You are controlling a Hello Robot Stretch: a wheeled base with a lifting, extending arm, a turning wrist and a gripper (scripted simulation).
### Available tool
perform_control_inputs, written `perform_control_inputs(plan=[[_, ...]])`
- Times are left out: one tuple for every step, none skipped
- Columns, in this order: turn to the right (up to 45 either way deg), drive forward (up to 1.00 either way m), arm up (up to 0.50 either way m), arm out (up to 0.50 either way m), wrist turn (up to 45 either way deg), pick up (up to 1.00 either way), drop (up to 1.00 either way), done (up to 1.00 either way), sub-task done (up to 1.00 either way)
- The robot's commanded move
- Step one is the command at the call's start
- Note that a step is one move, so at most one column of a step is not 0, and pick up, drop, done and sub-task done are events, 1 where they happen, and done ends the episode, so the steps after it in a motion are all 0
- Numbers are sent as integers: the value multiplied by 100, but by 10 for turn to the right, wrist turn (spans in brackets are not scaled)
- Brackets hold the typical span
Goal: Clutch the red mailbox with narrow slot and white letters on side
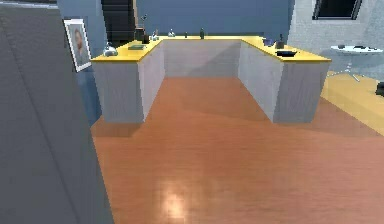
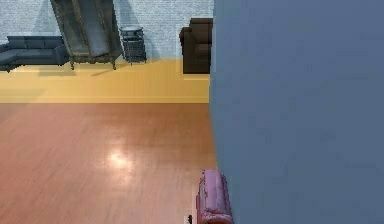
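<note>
In the arm side view, a dull red, round-topped box [image 2: 216, 197] sits at 6 o'clock on the bottom edge, right against a blue wall [image 2: 300, 100]. It may be the mailbox, but no slot or letters can be made out. The claw's state cannot be told, nor how the box lies to it. That view also has a sofa [image 2: 30, 48] at 10 o'clock, a tall cabinet [image 2: 88, 30] at 11 and a dark armchair [image 2: 197, 48] at 12. The forward view has a yellow-topped U-shaped bench [image 1: 220, 41] at 12 o'clock.
</note>
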Motion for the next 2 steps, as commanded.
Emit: perform_control_inputs(plan=[[0,0,0,0,0,100,0,0,0],[0,0,10,0,0,0,0,0,0]])
